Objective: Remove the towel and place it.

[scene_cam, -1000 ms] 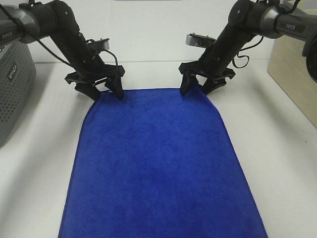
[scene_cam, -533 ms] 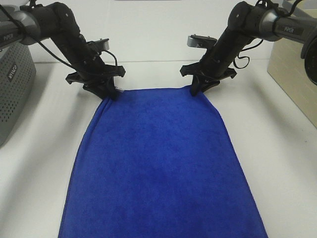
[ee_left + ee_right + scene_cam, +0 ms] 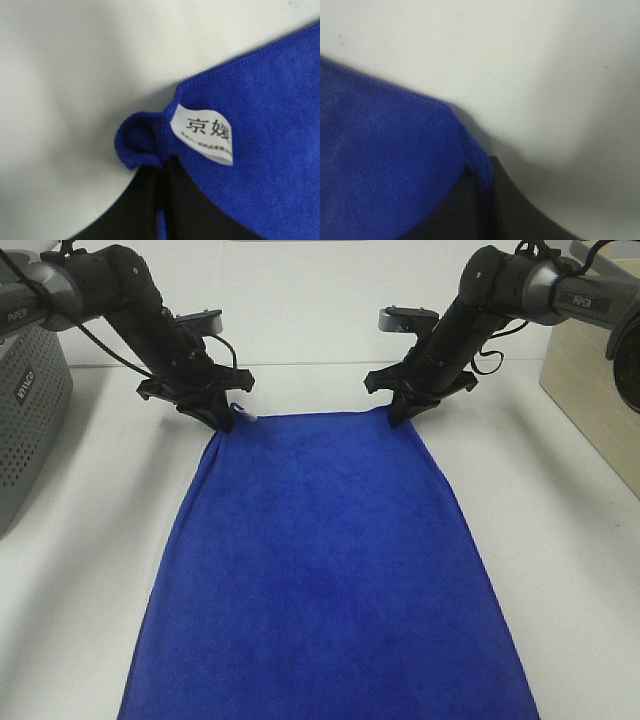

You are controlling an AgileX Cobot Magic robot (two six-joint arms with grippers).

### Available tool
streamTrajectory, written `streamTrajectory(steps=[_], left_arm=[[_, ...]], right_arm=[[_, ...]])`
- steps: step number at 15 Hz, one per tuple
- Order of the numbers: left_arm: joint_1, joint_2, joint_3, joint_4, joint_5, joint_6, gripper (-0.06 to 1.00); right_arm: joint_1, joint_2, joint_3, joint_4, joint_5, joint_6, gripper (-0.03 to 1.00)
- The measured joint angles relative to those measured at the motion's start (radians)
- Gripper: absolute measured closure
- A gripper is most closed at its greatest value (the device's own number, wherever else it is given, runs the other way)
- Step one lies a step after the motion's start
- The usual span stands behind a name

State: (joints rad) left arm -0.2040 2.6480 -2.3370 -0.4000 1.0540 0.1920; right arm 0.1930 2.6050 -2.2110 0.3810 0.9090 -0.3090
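The grey perforated basket (image 3: 25, 430) sits at the 9 o'clock edge of the high view, partly cut off. Its inside is out of sight, so what it holds cannot be told. A pale beige box (image 3: 595, 390) stands at about 2 o'clock, and its inside is hidden too.

Between them the towel (image 3: 325, 580) lies spread flat on the white table (image 3: 80, 570). It runs from just past the middle down to 6 o'clock, where it leaves the picture, and touches neither container.

The left gripper (image 3: 222, 418) is at the towel's 11 o'clock corner, its jaws clenched on the cloth. The left wrist view shows the hem curled into a small loop beside a white printed tag (image 3: 202, 132). The right gripper (image 3: 398, 415) is at the 1 o'clock corner, its jaws pinched shut on the stitched hem. The towel's far edge runs nearly straight between the two corners. Both dark arms reach in from the upper corners, the left from about 11 o'clock and the right from about 1 o'clock.
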Motion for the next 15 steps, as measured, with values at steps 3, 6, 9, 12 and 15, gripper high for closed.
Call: streamTrajectory(steps=[3,6,9,12,15], left_arm=[[0.000,0.000,-0.056,0.001,-0.059,0.041,0.93],[0.000,0.000,-0.091,0.000,-0.123,0.075,0.93],[0.000,0.001,-0.093,0.000,-0.223,0.138,0.93],[0.000,0.001,-0.093,0.000,-0.331,0.224,0.93],[0.000,0.001,-0.093,0.000,-0.381,0.275,0.93]], right_arm=[[0.000,0.004,-0.030,-0.001,-0.101,-0.020,0.95],[0.000,0.004,-0.060,-0.001,-0.178,-0.049,0.95],[0.000,0.004,-0.070,-0.001,-0.264,-0.067,0.95],[0.000,0.004,-0.070,-0.013,-0.350,-0.073,0.95],[0.000,0.004,-0.070,-0.017,-0.392,-0.073,0.95]])
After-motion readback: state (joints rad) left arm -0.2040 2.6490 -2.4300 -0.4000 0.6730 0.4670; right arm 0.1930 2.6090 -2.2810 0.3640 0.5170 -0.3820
